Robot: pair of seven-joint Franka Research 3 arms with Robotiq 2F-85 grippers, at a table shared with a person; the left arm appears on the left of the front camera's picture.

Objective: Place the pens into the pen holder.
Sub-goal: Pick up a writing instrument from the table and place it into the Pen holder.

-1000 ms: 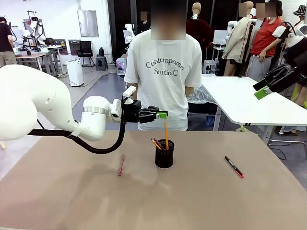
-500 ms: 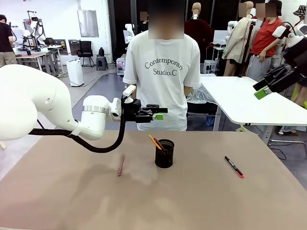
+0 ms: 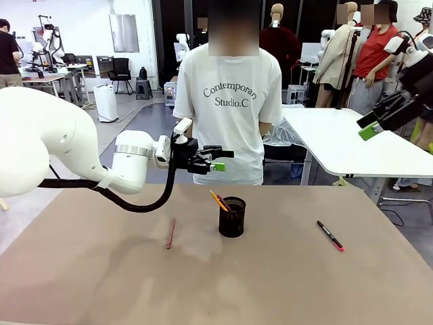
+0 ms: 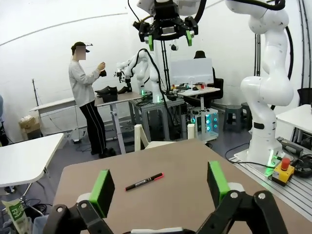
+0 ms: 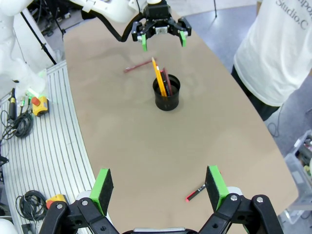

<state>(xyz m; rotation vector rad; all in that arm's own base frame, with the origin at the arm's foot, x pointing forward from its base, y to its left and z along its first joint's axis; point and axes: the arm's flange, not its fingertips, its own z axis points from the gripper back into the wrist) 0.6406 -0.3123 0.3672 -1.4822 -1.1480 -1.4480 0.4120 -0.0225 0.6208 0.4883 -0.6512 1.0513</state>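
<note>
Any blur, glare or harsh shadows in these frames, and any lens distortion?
Front view: sharp, evenly lit, only soft faint shadows on the table. Left wrist view: black marker crisp, no glare. Right wrist view: wide-angle bend in the table edge, pen holder in focus.

The person's white T-shirt [image 3: 228, 95] reads "Contemporary Studio.C" across the chest.

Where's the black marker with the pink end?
In the front view the black marker lies flat on the table, on the robot's right, well apart from the pen holder.
</note>
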